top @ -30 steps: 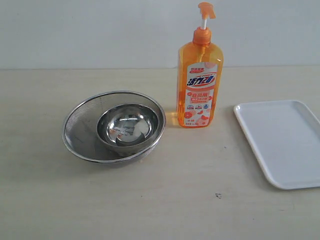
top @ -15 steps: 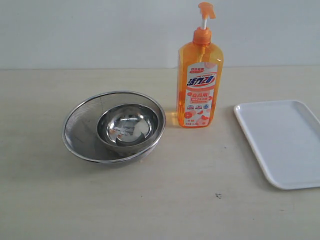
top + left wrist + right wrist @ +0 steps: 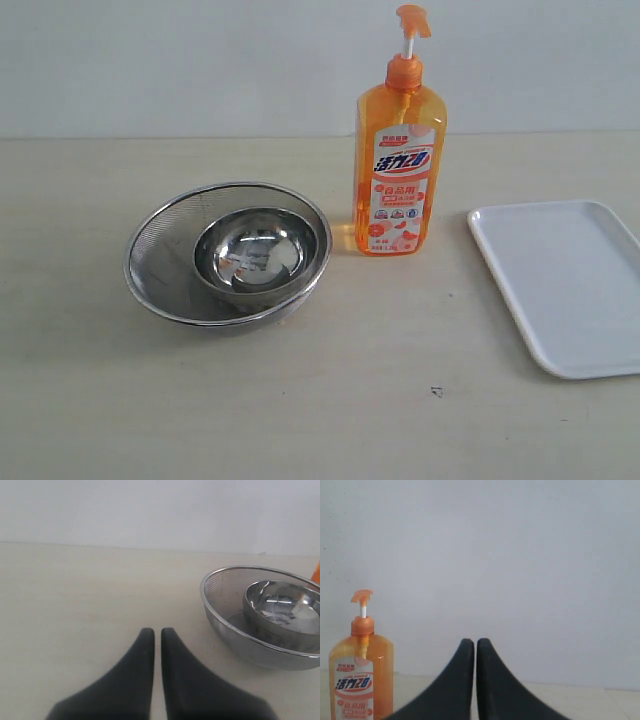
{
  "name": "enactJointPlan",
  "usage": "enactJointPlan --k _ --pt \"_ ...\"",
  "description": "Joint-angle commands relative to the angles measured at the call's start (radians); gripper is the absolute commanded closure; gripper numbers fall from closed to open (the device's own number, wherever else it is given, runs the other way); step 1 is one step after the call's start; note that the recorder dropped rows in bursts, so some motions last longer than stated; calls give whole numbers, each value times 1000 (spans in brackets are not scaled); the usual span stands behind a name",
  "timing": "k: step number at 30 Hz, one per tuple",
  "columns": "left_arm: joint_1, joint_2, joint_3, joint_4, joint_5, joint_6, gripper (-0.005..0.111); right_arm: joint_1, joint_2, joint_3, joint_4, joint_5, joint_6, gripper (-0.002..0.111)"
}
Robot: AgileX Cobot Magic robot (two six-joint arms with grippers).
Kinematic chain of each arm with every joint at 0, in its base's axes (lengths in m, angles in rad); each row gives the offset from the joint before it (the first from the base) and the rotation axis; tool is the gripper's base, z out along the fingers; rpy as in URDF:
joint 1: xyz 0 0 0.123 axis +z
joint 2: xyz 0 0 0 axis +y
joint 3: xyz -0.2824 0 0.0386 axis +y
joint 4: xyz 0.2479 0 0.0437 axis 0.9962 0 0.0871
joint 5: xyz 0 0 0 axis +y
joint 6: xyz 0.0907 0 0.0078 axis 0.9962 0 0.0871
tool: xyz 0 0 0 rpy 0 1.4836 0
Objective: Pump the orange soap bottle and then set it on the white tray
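Nothing on the table has shifted in the past second: the orange soap bottle stands upright ahead of the right gripper, whose tips meet, holding nothing. The left gripper, seemingly closed too, points past the nested steel bowls. The white tray lies near the bottle.

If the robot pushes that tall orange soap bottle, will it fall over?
It might tip: the orange soap bottle is tall on a narrow base. It looks nearly full, so it is probably heavy and a bit steadier. Its smooth plastic sides may be slippery to grip.
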Motion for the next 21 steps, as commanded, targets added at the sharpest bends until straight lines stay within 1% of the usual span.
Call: enactJointPlan --k 1,6,12,17,21 --pt "-5 -3 3 4 0 4 102 -3 110 -101 0 34 -12 108" --pt "-5 -3 3 4 0 4 102 -3 297 -224 0 51 -12 108" --pt "-5 -3 3 4 0 4 102 -3 441 -288 0 129 -12 108" --pt "-5 -3 3 4 0 4 102 -3 477 -288 0 138 -7 108" --pt "-5 -3 3 4 0 4 102 -3 477 -288 0 105 -7 108"
